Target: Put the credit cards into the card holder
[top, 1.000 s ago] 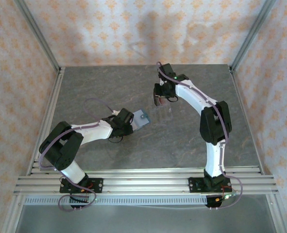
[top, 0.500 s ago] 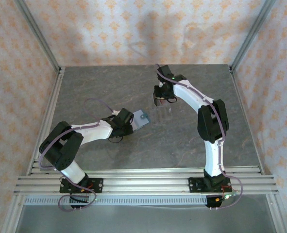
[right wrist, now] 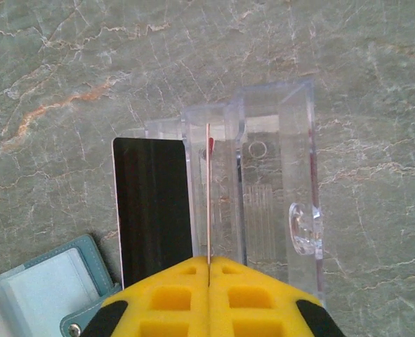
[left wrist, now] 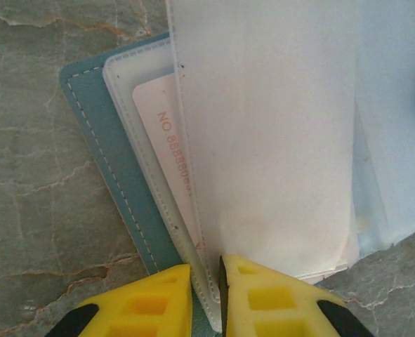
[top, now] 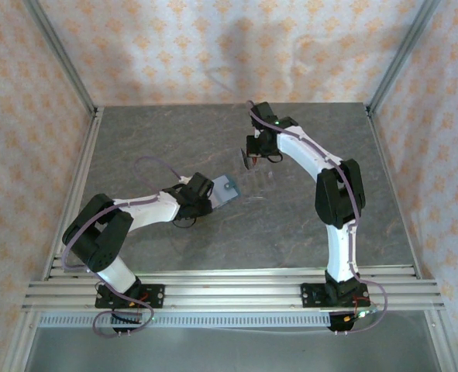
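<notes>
The right claw (right wrist: 208, 263) grips the red card (right wrist: 208, 189) thinly in the clear rack (right wrist: 277, 140), so a snag could strip it, while the left claw (left wrist: 206, 281) pinches the card holder (left wrist: 102, 154).

Card holder (top: 227, 187) on table (top: 306, 225), near-left of rack (right wrist: 277, 140); one card (right wrist: 208, 196) upright in rack, second card (left wrist: 161, 133) inside holder sleeve.

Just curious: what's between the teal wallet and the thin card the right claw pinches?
In the right wrist view, a black rectangular card sits between the teal card holder and the thin edge-on card pinched by the right gripper.
</notes>
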Action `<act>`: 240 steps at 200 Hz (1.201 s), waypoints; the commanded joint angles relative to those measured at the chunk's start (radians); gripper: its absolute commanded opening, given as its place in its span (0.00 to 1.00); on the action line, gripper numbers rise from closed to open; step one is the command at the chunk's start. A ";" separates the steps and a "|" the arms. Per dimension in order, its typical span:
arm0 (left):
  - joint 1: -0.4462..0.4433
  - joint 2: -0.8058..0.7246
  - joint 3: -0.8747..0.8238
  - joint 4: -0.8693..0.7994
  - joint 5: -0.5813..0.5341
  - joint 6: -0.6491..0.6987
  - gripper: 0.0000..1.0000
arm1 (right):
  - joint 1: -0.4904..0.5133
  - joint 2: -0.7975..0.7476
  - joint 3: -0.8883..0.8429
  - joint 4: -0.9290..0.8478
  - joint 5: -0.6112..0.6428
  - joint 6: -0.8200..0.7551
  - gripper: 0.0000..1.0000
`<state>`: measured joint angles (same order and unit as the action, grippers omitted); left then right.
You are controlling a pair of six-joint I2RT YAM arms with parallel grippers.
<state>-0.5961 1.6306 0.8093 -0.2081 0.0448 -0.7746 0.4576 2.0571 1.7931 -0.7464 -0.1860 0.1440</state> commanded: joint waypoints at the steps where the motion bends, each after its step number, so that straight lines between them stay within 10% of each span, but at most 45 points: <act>1: -0.025 0.063 -0.034 -0.121 0.083 0.030 0.17 | 0.005 -0.055 0.045 -0.040 0.042 -0.021 0.00; 60: -0.025 0.045 -0.033 -0.133 0.099 0.047 0.17 | 0.049 -0.154 0.028 -0.028 0.065 -0.033 0.00; 114: -0.026 0.023 -0.032 -0.140 0.106 0.064 0.17 | 0.172 -0.242 -0.184 0.206 -0.174 -0.049 0.00; 240: 0.014 -0.062 -0.026 -0.192 0.164 0.055 0.19 | 0.216 -0.088 -0.424 0.485 -0.260 -0.005 0.00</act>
<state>-0.5957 1.6077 0.8204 -0.2825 0.1326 -0.7315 0.6708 1.9507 1.4033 -0.3244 -0.4530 0.1184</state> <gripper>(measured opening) 0.183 0.041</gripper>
